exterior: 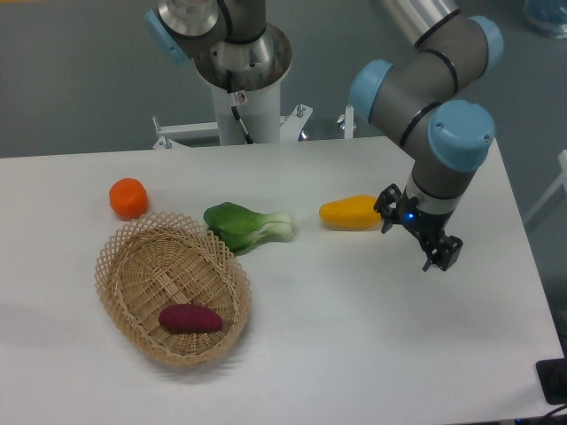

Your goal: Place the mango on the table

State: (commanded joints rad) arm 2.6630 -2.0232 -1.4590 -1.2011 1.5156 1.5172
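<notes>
Mango set down on the table, gripper clear of it.

The mango (351,212) is seen lying on its side on the white table (354,354), right of the bok choy (245,225) and apart from it. It is judged to be fairly light, firm and smooth-skinned, so some slipping could be expected; were it to be taken again, the thick middle across its short width would be favoured over the tapered ends. The gripper (420,232) is seen just right of the fruit with nothing between its fingers, and a moderate gap appears to be kept between them. Further left, an orange (128,197) rests by the wicker basket (133,266), in which a purple sweet potato (190,319) is held.
</notes>
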